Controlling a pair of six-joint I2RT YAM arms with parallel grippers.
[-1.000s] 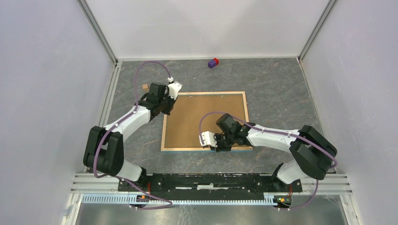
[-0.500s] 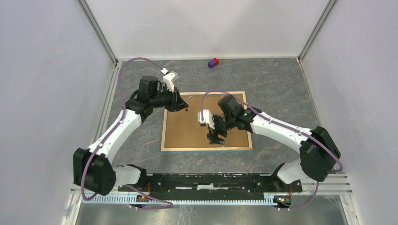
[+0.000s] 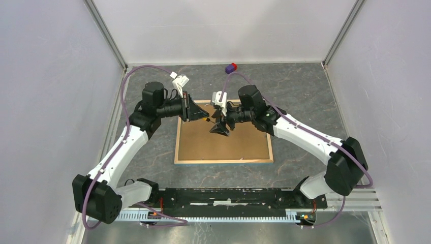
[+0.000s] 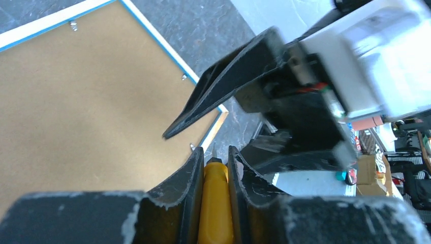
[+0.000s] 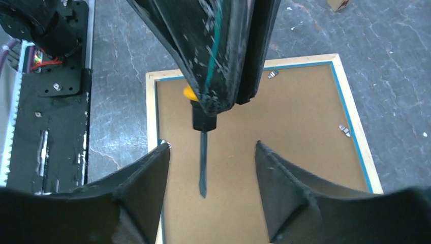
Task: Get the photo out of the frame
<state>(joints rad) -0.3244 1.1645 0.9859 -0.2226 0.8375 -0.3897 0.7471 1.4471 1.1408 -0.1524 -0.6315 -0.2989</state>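
Note:
The frame [image 3: 223, 147] lies face down on the table, brown back up, with small metal tabs [image 5: 344, 130] along its blue-lined rim. The photo is hidden under that back. My left gripper [image 3: 206, 116] hovers over the frame's far left part, shut on a yellow-handled screwdriver [image 4: 215, 203]. The screwdriver's dark blade [image 5: 203, 162] points toward my right gripper [image 5: 211, 146]. That gripper faces it over the frame's far middle [image 3: 219, 128], open, the blade tip between its fingers without touching them.
A purple and red block [image 3: 231, 68] sits by the far wall. A small brown block [image 5: 338, 4] lies on the table beyond the frame's far left corner. The arms' black base rail [image 3: 223, 195] runs along the near edge. Walls close in left and right.
Both arms have risen and swung toward each other over the frame's far part. The right gripper left the near edge and opened. The left stayed shut on the screwdriver.

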